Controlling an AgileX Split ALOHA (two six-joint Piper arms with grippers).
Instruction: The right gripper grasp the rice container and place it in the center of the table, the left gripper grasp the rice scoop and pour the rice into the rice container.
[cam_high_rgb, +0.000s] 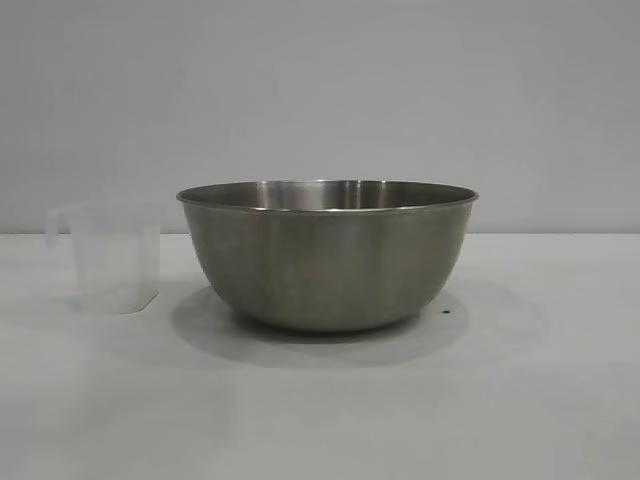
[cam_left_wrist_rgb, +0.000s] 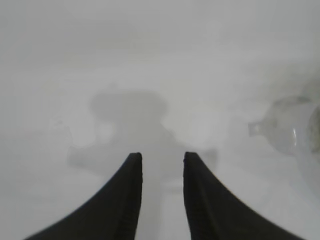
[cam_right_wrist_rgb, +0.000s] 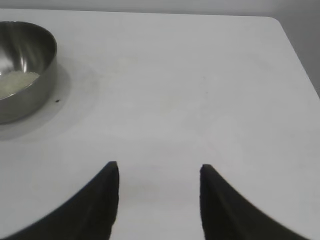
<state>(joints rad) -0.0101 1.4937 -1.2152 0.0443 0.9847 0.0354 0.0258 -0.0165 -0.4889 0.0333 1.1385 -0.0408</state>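
- The left gripper (cam_left_wrist_rgb: 162, 165) fills the foreground of its wrist view, its two black fingers slightly parted with nothing between them, above the bare white table (cam_left_wrist_rgb: 150, 60).
- The rice scoop (cam_left_wrist_rgb: 285, 130) stands apart from it, upright and empty.
- The right gripper (cam_right_wrist_rgb: 159, 172) hangs about half open, holding nothing.
- The rice container (cam_high_rgb: 328, 255) sits mid-table, just beside the scoop.
- The rice (cam_right_wrist_rgb: 15, 82) lies inside the container.

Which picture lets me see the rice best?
The right wrist view: the rice lies pale inside the rice container. The exterior view shows only the bowl's outside, and the left wrist view shows no rice.
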